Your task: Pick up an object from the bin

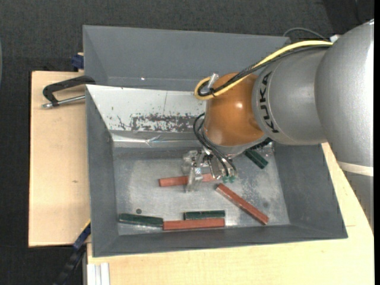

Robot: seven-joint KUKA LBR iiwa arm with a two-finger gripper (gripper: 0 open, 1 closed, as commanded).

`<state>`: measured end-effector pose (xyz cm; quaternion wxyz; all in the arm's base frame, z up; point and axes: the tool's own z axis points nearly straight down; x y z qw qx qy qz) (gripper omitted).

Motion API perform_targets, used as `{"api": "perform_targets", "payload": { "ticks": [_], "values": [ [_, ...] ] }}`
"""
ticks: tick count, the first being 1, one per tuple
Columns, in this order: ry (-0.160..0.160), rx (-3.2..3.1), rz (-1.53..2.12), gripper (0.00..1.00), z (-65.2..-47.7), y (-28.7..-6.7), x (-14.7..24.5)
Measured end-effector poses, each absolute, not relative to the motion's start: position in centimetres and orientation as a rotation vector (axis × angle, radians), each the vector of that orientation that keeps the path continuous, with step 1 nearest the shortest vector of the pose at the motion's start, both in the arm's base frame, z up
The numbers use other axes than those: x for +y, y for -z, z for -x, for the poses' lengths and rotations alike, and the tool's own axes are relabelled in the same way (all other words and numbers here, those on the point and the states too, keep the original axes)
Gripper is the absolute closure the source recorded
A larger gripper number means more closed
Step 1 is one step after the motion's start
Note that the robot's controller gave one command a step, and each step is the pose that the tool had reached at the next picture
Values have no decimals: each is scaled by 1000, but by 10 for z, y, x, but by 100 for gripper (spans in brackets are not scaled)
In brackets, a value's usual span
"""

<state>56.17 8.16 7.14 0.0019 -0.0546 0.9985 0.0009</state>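
My gripper hangs low over the middle of the bin floor, under the orange wrist cover. It stands at the right end of a short red-brown bar that lies flat and points left. Part of that bar's right end is hidden by the gripper's metal parts. A longer red-brown bar lies slanted just to the right of the gripper, running down toward the front right.
Along the front wall lie a dark green bar, a red-brown bar and a green bar just behind it. Another green piece sits at the right, partly under the arm. A small dark dot lies front left.
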Motion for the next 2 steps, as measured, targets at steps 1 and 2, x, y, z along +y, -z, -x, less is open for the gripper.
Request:
{"api": "perform_targets", "payload": {
  "ticks": [1, 2],
  "values": [
    [-3, 3128, 303, 100, -563, -94, 77],
    [-1, 3091, 527, 100, -557, -231, 34]
  ]
}}
